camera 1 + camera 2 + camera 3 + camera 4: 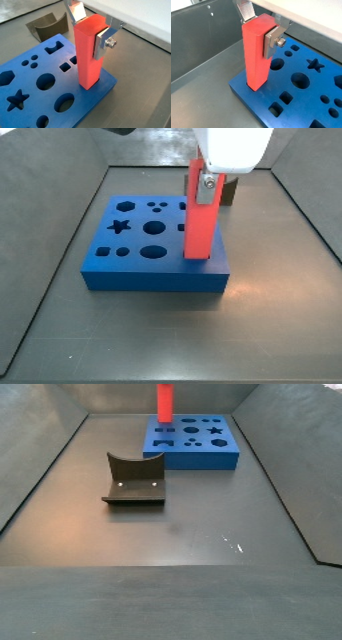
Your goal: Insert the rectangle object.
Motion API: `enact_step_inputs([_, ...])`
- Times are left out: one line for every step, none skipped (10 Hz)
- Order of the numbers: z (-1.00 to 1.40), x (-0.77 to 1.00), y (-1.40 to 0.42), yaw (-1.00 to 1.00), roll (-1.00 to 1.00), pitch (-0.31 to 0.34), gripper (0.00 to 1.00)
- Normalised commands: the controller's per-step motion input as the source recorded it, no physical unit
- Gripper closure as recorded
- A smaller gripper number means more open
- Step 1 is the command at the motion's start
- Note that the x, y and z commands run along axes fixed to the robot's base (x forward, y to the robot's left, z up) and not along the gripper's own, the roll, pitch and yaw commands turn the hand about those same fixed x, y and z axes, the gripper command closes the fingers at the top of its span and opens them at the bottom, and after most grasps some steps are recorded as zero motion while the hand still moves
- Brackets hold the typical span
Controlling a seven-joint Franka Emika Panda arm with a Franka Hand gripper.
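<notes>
The red rectangle object (90,60) stands upright, also seen in a wrist view (256,55) and in both side views (199,223) (166,401). My gripper (91,27) is shut on its upper end, one silver finger (105,42) on each side; it also shows in a wrist view (261,26) and a side view (205,180). The bar's lower end meets the top of the blue block (40,87) (304,95) (147,248) (194,439) near a corner. I cannot tell whether it sits in a hole or on the surface.
A dark olive curved piece (48,25) (134,479) lies on the grey floor beside the block. The block has star, round, square and other shaped holes (155,227). Grey bin walls (204,40) surround the floor.
</notes>
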Motion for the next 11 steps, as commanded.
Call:
enact_step_inputs([-0.35, 0.21, -0.01, -0.33, 0.0, 0.0, 1.0])
enact_step_inputs([-0.31, 0.05, 0.0, -0.21, 0.0, 0.0, 1.0])
enact_step_inputs([-0.31, 0.01, 0.0, -0.11, 0.0, 0.0, 1.0])
enact_step_inputs([-0.33, 0.02, 0.0, -0.07, 0.0, 0.0, 1.0])
enact_step_inputs([-0.35, 0.03, 0.0, -0.03, 0.0, 0.0, 1.0])
enact_step_inputs([-0.35, 0.03, 0.0, 0.0, 0.05, 0.0, 1.0])
enact_step_inputs([-0.36, 0.03, 0.0, 0.0, 0.05, 0.0, 1.0])
enact_step_inputs([-0.42, 0.0, 0.0, 0.0, 0.14, 0.0, 1.0])
enact_step_inputs([-0.43, 0.0, -0.06, 0.0, 0.22, 0.027, 1.0])
enact_step_inputs([-0.1, 0.0, 0.0, 0.0, 0.0, 0.0, 1.0])
enact_step_inputs([0.0, 0.0, 0.0, 0.0, 0.0, 0.0, 1.0])
